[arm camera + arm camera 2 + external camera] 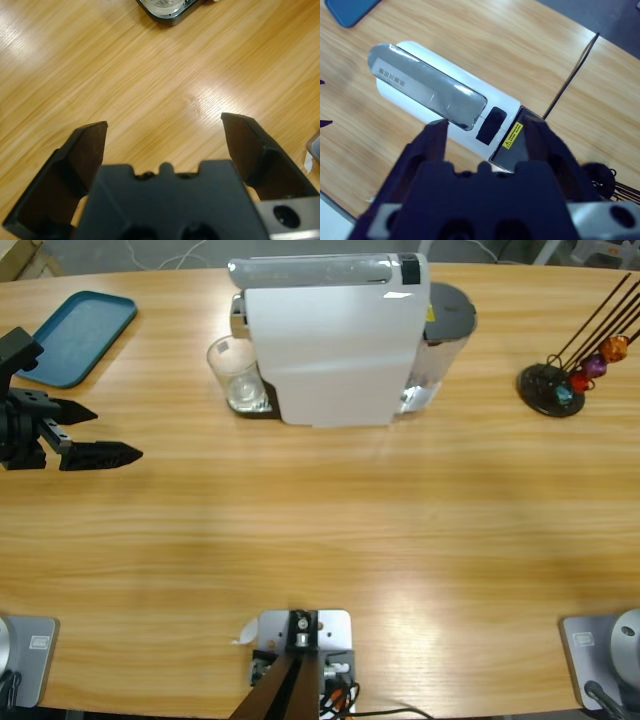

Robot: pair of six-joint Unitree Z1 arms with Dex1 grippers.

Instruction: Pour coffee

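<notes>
A small clear glass tumbler stands on the black drip tray at the left end of the white coffee machine. The glass looks clear and no coffee is in view. My left gripper hovers open at the table's left edge, pointing right, well short of the glass. In the left wrist view that gripper holds nothing, and the tumbler's base shows at the top edge. The right gripper looks down on the machine from above, open and empty. It does not show in the high view.
A teal tray lies at the back left corner. A black capsule stand with coloured capsules and thin rods stands at the back right. Bare wooden table spreads in front of the machine.
</notes>
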